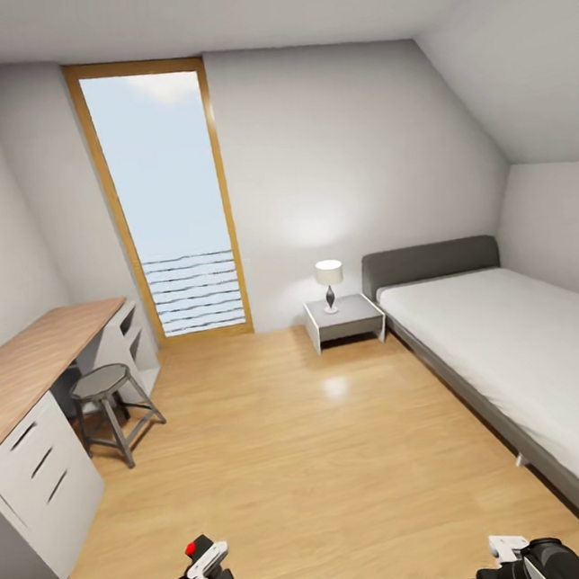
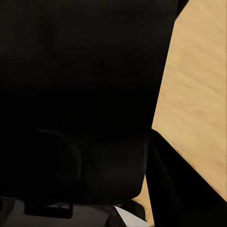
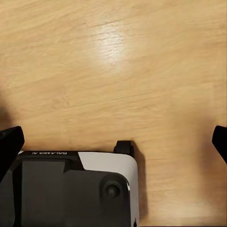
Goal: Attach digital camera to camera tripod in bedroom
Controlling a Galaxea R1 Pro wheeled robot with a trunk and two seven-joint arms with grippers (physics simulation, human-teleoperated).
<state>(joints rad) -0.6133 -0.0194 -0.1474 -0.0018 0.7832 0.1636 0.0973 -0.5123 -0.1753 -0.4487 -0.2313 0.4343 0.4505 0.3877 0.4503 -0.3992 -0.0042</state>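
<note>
Well above the floor [image 1: 300, 451], the left hand [image 1: 204, 567] is clamped on the digital camera [image 1: 197, 554]; right hand [image 1: 512, 552] spread, holding nothing; no tripod beside the bed [image 1: 514, 343]

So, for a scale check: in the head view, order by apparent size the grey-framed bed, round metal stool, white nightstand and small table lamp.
1. Grey-framed bed
2. Round metal stool; nearer the camera
3. White nightstand
4. Small table lamp

one bed [image 1: 514, 343], one stool [image 1: 109, 407], one lamp [image 1: 329, 283]
</note>
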